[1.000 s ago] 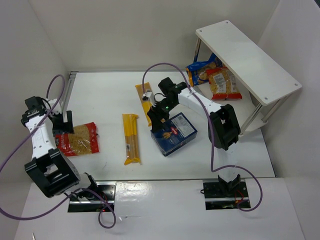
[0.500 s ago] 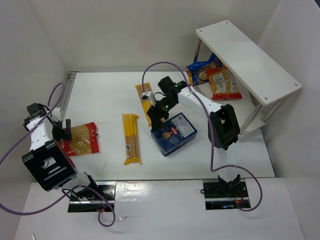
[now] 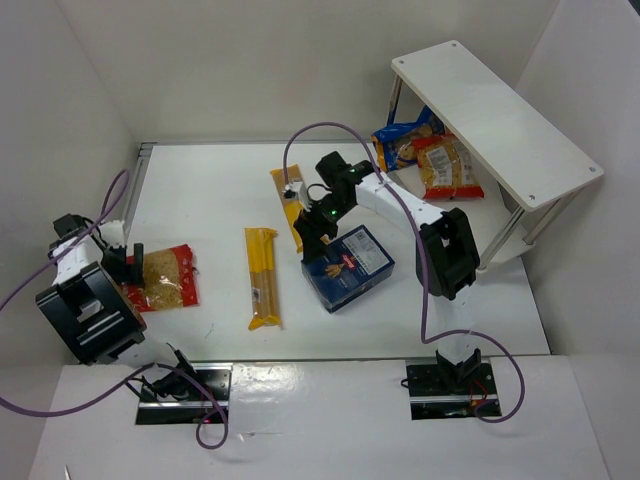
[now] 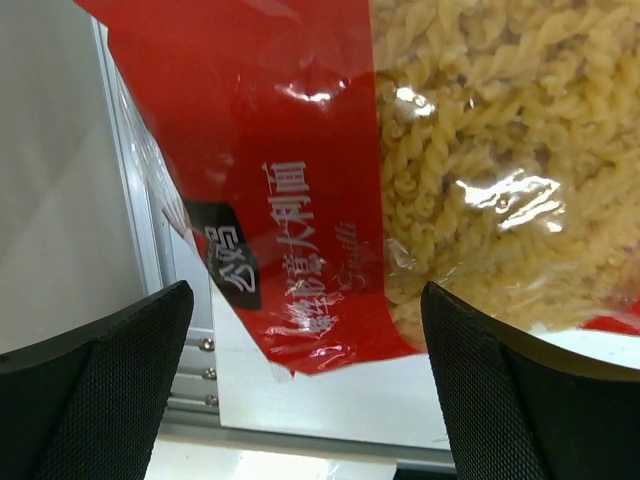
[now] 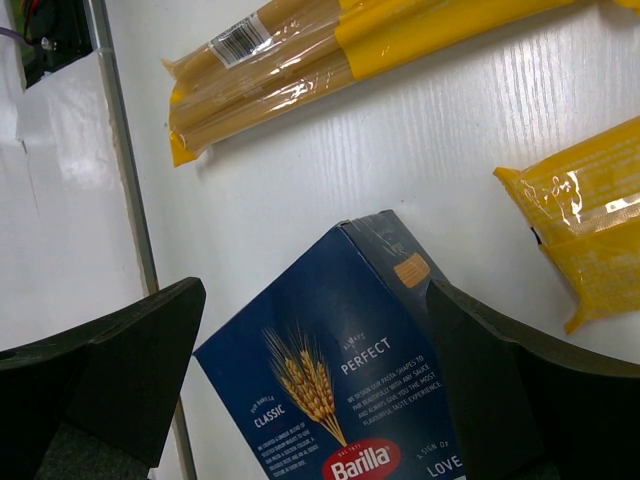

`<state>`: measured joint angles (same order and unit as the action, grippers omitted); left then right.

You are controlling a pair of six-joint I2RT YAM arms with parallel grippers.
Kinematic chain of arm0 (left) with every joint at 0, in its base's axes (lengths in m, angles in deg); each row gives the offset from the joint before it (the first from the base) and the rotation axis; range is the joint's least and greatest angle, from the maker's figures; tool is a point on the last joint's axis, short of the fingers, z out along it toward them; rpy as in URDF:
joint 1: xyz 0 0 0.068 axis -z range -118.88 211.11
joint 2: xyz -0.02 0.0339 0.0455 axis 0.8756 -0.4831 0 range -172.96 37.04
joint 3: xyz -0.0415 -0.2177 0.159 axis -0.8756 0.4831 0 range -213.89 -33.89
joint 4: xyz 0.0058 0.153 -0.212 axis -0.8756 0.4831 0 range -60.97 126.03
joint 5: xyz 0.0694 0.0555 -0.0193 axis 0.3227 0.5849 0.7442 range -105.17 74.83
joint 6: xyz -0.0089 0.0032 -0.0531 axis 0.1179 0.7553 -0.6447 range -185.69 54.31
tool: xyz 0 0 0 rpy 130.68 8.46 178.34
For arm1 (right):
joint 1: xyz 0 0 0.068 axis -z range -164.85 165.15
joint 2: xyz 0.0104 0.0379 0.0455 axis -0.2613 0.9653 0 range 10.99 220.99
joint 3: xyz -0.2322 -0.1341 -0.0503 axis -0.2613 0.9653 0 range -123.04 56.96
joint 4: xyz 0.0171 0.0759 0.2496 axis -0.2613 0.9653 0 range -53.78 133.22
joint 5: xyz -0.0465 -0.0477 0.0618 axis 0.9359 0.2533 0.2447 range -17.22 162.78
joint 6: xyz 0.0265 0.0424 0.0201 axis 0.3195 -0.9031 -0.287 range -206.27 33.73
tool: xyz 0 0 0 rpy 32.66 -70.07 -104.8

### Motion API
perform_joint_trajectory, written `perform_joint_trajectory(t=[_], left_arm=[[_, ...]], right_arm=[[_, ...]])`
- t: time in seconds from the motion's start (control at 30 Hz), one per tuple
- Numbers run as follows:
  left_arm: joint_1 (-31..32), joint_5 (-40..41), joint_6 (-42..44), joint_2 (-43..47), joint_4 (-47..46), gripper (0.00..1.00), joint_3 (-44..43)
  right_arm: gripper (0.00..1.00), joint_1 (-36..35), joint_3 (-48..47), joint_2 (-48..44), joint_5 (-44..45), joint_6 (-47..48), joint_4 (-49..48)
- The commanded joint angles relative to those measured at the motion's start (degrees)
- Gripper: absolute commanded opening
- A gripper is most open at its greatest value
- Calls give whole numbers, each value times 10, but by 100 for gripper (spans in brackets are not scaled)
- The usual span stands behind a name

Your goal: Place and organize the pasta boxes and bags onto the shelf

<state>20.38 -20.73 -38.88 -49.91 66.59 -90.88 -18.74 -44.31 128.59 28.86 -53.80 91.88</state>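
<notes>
The dark blue pasta box (image 3: 348, 266) lies flat at the table's middle. My right gripper (image 3: 316, 246) is open over its far left end, one finger on each side of the box (image 5: 340, 380) in the right wrist view (image 5: 315, 385). My left gripper (image 3: 124, 262) is open above the left end of a red-edged bag of short pasta (image 3: 162, 282), which fills the left wrist view (image 4: 400, 170) between the spread fingers (image 4: 305, 400). Two spaghetti packets (image 3: 263, 275) (image 3: 287, 203) lie left of the box. The white shelf (image 3: 490, 115) stands at the back right.
A blue-edged bag (image 3: 404, 141) and a red-edged bag (image 3: 447, 167) lie under the shelf, between its thin legs (image 3: 394, 100). An aluminium rail (image 4: 140, 250) runs along the table's left edge. White walls close in on the left, back and right.
My left arm's elbow has swung toward the far left and its gripper has come down toward the red-edged bag's left end. The right arm and the box have hardly moved.
</notes>
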Motion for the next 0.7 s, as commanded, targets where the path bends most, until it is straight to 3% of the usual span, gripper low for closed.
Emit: perform_joint_trajectory(t=[0.0, 0.37, 0.5, 0.63, 0.67], left_arm=[[-6, -23, 12, -25, -30, 100, 4], [-11, -18, 18, -52, -68, 100, 21], [-11, -57, 18, -76, -73, 99, 15], [4, -68, 18, -99, -79, 80, 5], [23, -68, 18, -99, -84, 68, 5]], right_arm=[[100, -6, -29, 8, -2, 8, 16], [100, -6, -40, 13, -2, 25, 29], [100, -6, -35, 13, -2, 25, 29], [100, -6, -35, 13, -2, 25, 29], [100, -6, -35, 8, -2, 25, 29]])
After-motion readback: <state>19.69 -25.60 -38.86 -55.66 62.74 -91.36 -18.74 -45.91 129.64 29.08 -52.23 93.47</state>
